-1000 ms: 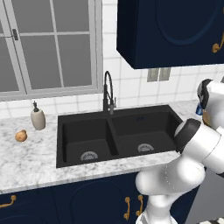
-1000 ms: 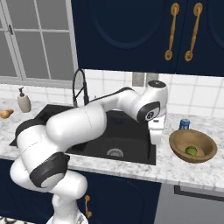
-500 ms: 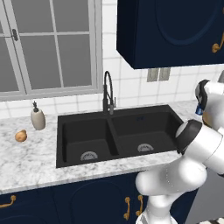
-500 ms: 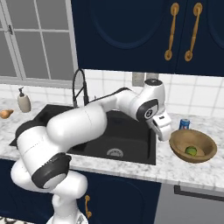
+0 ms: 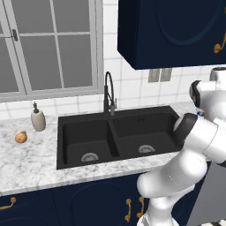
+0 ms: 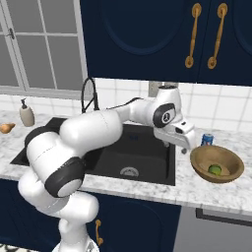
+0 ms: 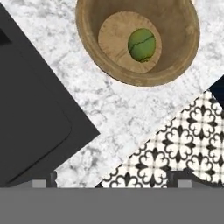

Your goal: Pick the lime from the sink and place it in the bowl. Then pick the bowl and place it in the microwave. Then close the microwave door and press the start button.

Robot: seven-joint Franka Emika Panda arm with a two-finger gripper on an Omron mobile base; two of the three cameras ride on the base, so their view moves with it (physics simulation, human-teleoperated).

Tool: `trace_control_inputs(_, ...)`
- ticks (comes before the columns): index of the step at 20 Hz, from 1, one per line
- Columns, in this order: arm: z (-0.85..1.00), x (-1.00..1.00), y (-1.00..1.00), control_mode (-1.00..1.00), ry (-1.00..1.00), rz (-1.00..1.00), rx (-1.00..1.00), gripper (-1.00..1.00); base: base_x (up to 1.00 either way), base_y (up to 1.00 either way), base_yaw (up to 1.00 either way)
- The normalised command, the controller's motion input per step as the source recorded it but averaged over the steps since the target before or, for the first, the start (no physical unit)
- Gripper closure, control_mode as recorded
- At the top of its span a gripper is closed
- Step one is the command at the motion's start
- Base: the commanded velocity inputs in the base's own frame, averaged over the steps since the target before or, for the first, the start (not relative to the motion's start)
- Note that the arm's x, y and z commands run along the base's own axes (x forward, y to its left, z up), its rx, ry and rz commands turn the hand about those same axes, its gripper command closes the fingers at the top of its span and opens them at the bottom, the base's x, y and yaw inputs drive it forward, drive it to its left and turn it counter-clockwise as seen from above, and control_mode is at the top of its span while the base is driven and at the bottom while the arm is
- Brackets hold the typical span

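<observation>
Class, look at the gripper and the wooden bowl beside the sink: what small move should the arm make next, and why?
Probably shift the open gripper over the bowl's near rim and lower it to grasp. The lime already lies in the bowl, and the gripper hangs above the counter short of it, holding nothing.

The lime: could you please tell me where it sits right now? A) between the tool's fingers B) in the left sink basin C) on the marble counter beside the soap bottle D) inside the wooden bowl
D: the lime rests on the flat bottom of the bowl, which stands on the counter to the right of the sink.
</observation>
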Motion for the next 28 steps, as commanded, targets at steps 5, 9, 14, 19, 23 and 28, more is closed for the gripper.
trace_control_inputs(5,-0.08,0.05,-0.50,-1.00,0.03,0.21,0.03,-1.00,0.00,0.00,0.00)
trace_control_inputs(9,-0.05,0.20,-0.41,-1.00,0.06,0.11,0.07,-1.00,0.00,0.00,0.00)
trace_control_inputs(14,-0.21,0.32,-0.29,-1.00,0.06,0.16,0.04,-1.00,0.00,0.00,0.00)
trace_control_inputs(19,-0.32,0.48,-0.02,-1.00,0.12,0.13,0.00,-1.00,0.00,0.00,0.00)
trace_control_inputs(23,-0.34,0.40,-0.12,-1.00,0.05,0.14,0.01,-1.00,0.00,0.00,0.00)
trace_control_inputs(28,-0.32,0.21,-0.30,-1.00,0.00,0.14,0.06,-1.00,0.00,0.00,0.00)
